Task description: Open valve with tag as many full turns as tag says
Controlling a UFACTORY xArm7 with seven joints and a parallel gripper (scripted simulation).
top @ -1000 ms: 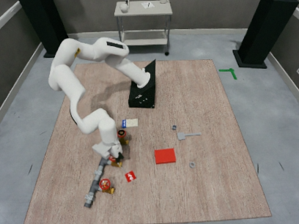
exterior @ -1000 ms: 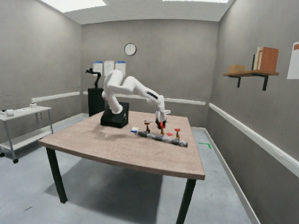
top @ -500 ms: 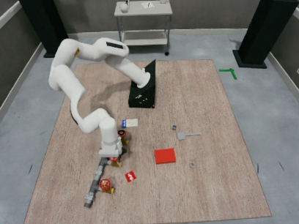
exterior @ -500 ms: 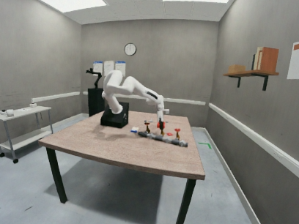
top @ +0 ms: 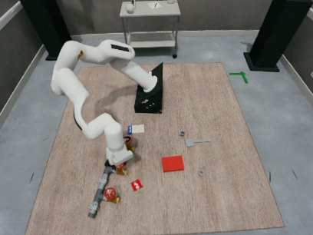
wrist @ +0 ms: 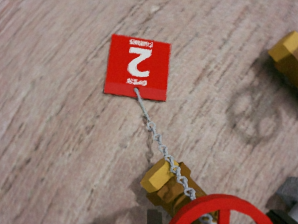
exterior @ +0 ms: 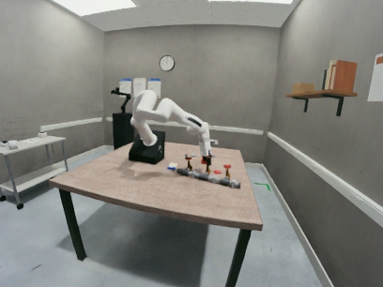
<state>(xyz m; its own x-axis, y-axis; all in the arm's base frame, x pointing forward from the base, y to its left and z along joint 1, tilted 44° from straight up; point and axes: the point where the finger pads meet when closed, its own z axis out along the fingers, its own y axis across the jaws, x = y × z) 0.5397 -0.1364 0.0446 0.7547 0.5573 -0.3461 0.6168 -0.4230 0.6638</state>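
A grey pipe (top: 100, 190) lies at the front left of the table and carries three valves with red handwheels. My gripper (top: 121, 166) is shut on the handwheel of the middle valve (wrist: 220, 212), and my fingertips are hidden in the wrist view. A thin chain (wrist: 162, 150) runs from this valve's brass body (wrist: 167, 185) to a red tag (wrist: 137, 66) lying flat on the table. The tag shows the number 2 and also appears in the top view (top: 136, 185). The near valve (top: 110, 193) and the far valve (top: 129, 140) stand apart from my gripper.
A blue and white card (top: 136, 129) lies beside the far valve. A red block (top: 172, 163), a grey key-shaped tool (top: 197, 142) and two small nuts (top: 182, 134) (top: 200, 173) lie to the right. The arm's black base (top: 149, 94) stands behind.
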